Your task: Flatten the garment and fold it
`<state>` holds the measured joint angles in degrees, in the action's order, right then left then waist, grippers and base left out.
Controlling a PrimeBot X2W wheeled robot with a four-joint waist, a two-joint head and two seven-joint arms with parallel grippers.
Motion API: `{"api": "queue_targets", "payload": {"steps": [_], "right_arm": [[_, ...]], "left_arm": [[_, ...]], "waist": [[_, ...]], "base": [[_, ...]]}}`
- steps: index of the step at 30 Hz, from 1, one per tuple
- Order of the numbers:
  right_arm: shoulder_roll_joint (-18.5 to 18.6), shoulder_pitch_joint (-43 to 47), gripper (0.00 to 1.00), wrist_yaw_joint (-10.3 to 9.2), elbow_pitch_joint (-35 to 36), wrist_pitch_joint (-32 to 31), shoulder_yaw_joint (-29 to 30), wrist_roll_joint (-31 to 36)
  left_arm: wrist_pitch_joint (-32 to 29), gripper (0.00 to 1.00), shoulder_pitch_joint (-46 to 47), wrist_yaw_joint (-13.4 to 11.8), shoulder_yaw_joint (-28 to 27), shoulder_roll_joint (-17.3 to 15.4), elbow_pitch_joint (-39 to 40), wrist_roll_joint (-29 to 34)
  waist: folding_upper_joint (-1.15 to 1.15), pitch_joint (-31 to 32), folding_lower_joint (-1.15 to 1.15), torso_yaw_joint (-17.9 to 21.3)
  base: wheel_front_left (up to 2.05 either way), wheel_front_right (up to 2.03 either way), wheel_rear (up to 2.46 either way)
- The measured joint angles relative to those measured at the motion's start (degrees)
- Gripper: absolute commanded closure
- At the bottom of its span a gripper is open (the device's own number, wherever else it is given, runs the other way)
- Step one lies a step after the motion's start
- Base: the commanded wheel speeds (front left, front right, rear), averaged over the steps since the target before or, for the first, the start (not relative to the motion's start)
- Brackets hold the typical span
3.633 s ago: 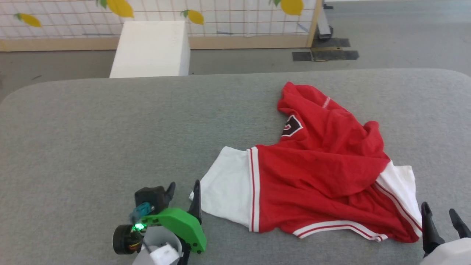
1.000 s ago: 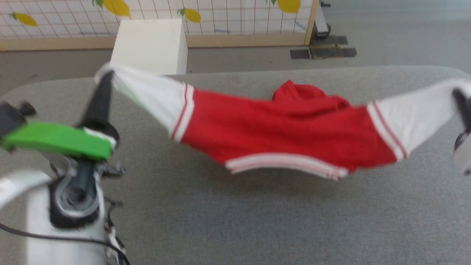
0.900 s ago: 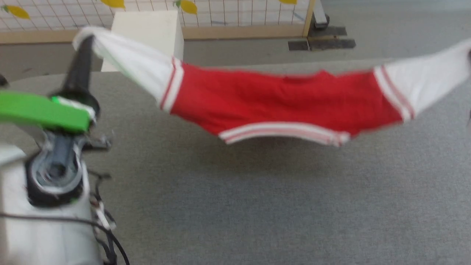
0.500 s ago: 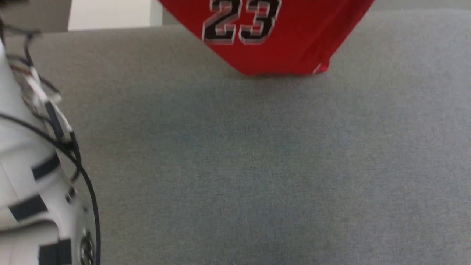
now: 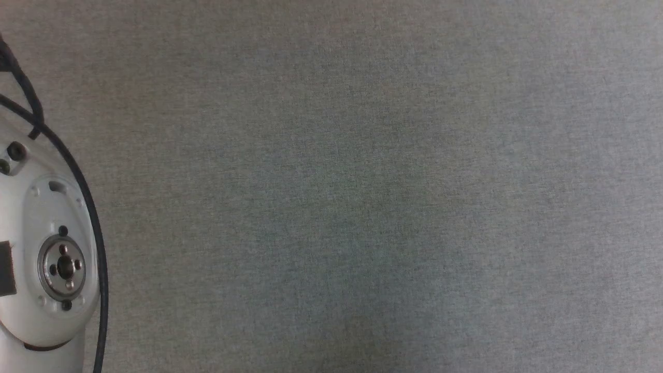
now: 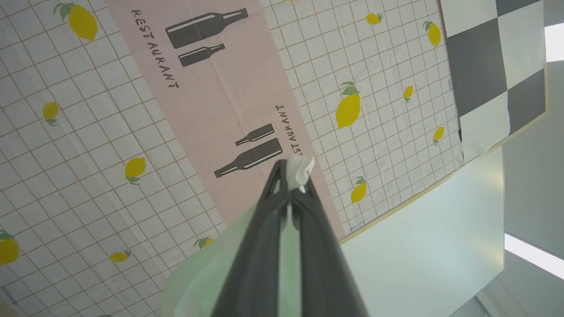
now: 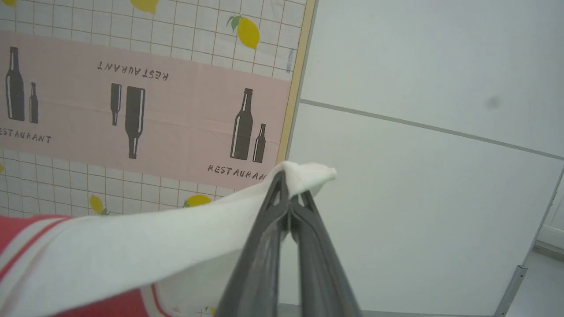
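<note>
- Head view looked straight down on the grey fabric tabletop (image 5: pixel 362 181). A pale arm joint (image 5: pixel 49 259) and a black cable (image 5: pixel 101 259) sat at that view's left side.
- Right wrist view: the right gripper (image 7: pixel 288 185) had its dark fingers pressed together, pinching the end of a white sleeve of the red jersey-style T-shirt with white short sleeves and red-striped trim (image 7: pixel 132 237).
- From that pinch the sleeve ran down-left in the view to the striped trim and the red body, drawn fairly taut.
- Left wrist view: the left gripper (image 6: pixel 288 176) was likewise clamped, with a small tuft of white cloth (image 6: pixel 302 169) poking out at the tips. I judged it to be the other sleeve.
- Both wrist cameras faced the white grid screen with yellow lemons and a pink "RESTAURANT" band (image 6: pixel 211 88), not the tabletop.
- Judgement: the shirt hung in the air above the tabletop, strung sleeve to sleeve between the two grippers, body drooping below the fingertips.
- Key relation: the long axis ran left-right between the arms, one sleeve end per gripper, so neither arm was nearer.
- Next move would probably be lowering both ends evenly, so the hem meets the tabletop first and the body lays out flat.
</note>
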<state>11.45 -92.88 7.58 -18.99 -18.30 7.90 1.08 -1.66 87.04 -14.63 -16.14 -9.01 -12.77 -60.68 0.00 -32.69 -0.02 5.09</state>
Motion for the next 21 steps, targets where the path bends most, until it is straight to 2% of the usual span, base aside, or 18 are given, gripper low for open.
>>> {"api": "queue_targets", "payload": {"steps": [6,12,16,21], "right_arm": [[-0.46,3.52,1.00,0.00,-5.43,0.14,-1.33,-2.57],[-0.44,18.46,1.00,0.00,-6.81,-2.60,-4.83,-9.57],[0.63,32.23,1.00,0.00,-2.65,-6.92,-6.09,-15.26],[1.33,51.21,1.00,0.00,7.86,-12.14,-3.57,-19.25]], "left_arm": [[-0.74,1.00,-4.72,3.33,1.04,-0.35,-4.71,-0.03],[-3.12,1.00,-18.90,7.89,2.96,-2.18,-6.14,1.82],[-4.39,1.00,-32.54,10.78,5.78,-3.87,-3.65,5.49],[-5.41,1.00,-50.64,11.96,8.81,-5.01,1.40,9.99]], "waist": [[0.00,-0.85,0.00,-0.30],[0.00,1.59,0.01,-0.91],[0.00,4.30,0.01,-1.45],[0.00,8.42,0.02,-2.39]], "base": [[0.00,0.00,0.00],[0.00,0.00,0.00],[0.00,0.00,0.00],[0.00,0.00,0.00]]}}
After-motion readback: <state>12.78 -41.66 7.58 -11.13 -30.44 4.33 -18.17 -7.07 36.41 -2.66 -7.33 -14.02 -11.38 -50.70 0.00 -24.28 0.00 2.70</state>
